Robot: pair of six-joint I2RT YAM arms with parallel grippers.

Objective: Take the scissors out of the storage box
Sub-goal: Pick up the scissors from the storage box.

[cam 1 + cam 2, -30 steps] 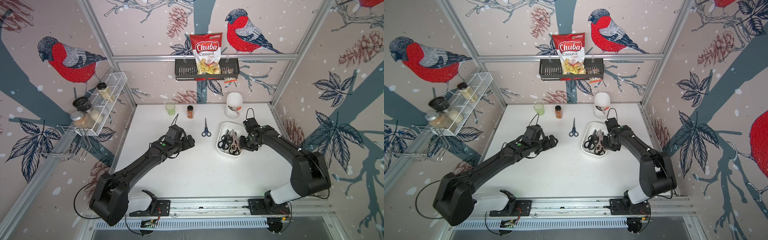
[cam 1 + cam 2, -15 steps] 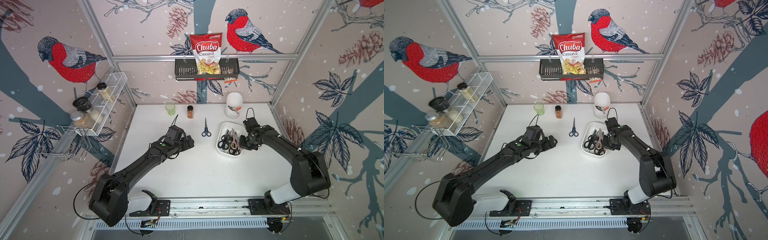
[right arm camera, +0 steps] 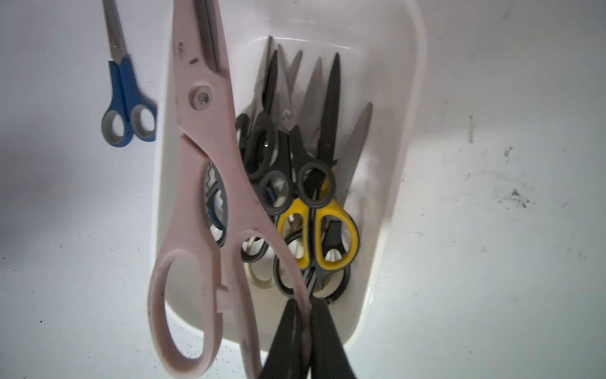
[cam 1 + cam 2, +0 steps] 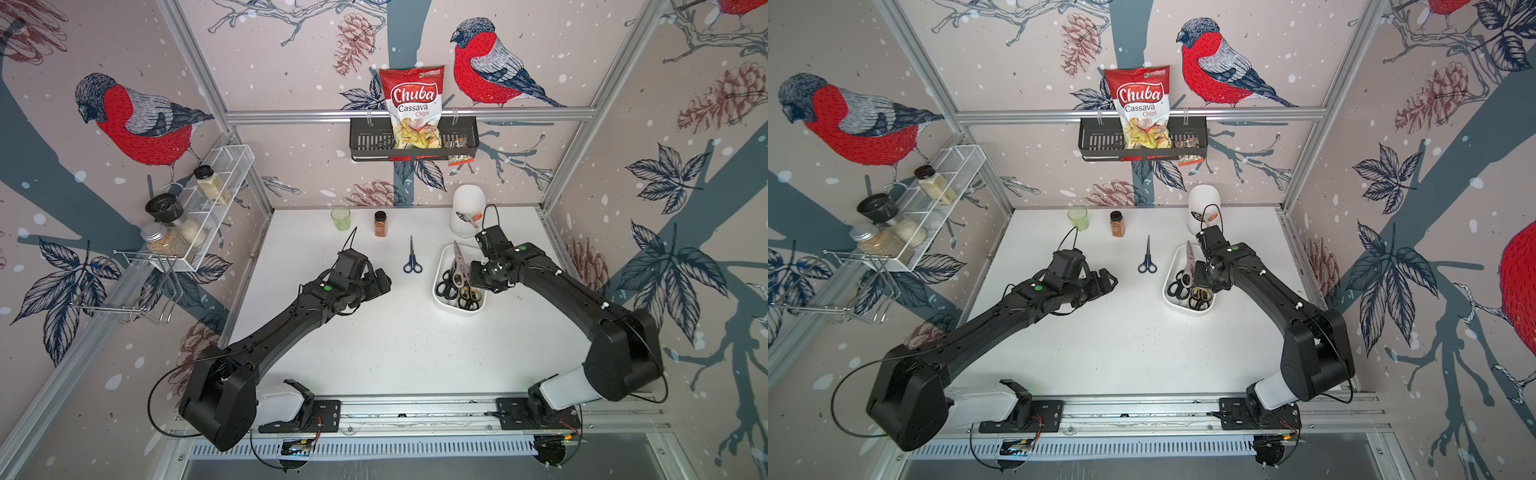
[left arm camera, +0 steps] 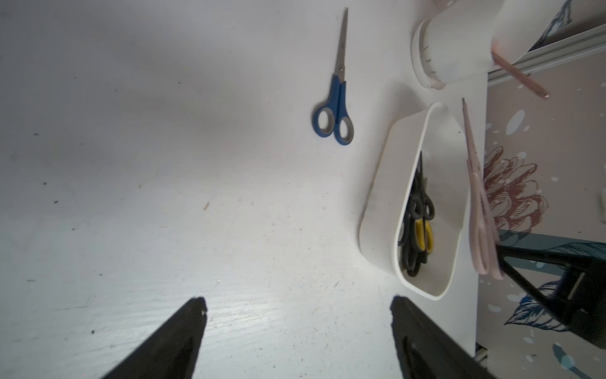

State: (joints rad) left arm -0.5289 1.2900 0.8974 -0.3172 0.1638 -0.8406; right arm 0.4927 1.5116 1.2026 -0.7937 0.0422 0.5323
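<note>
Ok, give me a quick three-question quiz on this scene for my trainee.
1. True or false: the blue-handled steel scissors lie on the white table, outside the shallow white plastic storage box.
2. Which pair are the jaws of the right gripper shut on? A) a green-handled pair B) the large pale pink plastic-handled scissors C) the blue-handled pair
3. Fill in: the jaws of the left gripper stand ____, holding nothing.
Key: 1 true; 2 B; 3 open.
</note>
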